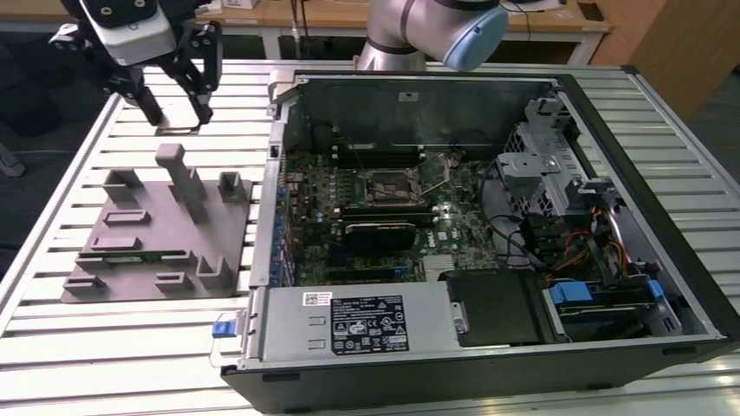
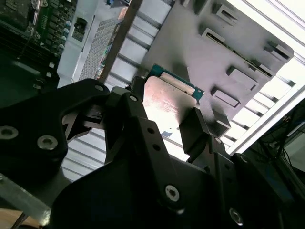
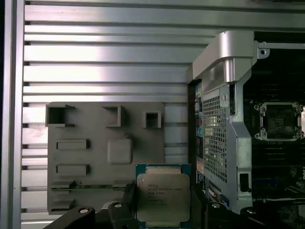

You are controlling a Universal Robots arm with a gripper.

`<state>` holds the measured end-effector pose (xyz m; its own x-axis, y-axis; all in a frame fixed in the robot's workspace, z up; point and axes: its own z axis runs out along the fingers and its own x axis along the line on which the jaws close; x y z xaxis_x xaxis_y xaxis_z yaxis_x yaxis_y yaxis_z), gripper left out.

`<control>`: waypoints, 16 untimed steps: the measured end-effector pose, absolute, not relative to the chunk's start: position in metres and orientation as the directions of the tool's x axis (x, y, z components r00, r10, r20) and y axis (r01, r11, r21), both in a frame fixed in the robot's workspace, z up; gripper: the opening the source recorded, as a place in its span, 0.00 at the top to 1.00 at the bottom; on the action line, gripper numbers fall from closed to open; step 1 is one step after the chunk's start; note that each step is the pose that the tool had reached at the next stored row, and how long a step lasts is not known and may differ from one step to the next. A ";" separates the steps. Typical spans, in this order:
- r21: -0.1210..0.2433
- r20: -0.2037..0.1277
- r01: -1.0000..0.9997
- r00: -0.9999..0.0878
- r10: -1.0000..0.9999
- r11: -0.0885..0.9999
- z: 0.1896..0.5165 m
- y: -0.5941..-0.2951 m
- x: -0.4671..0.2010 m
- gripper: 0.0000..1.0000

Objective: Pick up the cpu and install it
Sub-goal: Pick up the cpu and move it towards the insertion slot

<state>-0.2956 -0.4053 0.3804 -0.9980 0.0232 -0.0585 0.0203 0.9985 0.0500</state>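
Black two-finger gripper (image 3: 163,210) right up close, jaws closed part-way onto the small flat square cpu (image 3: 163,196) with its silvery metal top and green edge, one finger pinching each of two opposite sides. Chip is lifted, hanging over the grey moulded fixture plate (image 3: 100,162) with its pockets and slots. Just beside that plate, on the exterior view's right, stands the open black computer case (image 1: 463,381). Inside it a green motherboard (image 1: 451,230) carries the silvery-framed square socket (image 1: 387,184), well apart from the plate.
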 end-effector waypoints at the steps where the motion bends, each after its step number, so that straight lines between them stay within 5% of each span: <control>1: 0.050 -0.058 0.020 -0.998 0.023 0.999 0.380 -0.405 -0.293 0.46; 16: 0.050 -0.056 0.020 -0.998 0.023 0.999 0.380 -0.405 -0.249 0.46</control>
<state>-0.2486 -0.4053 0.3804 -0.9981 0.0232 -0.0562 0.0204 0.9985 0.0499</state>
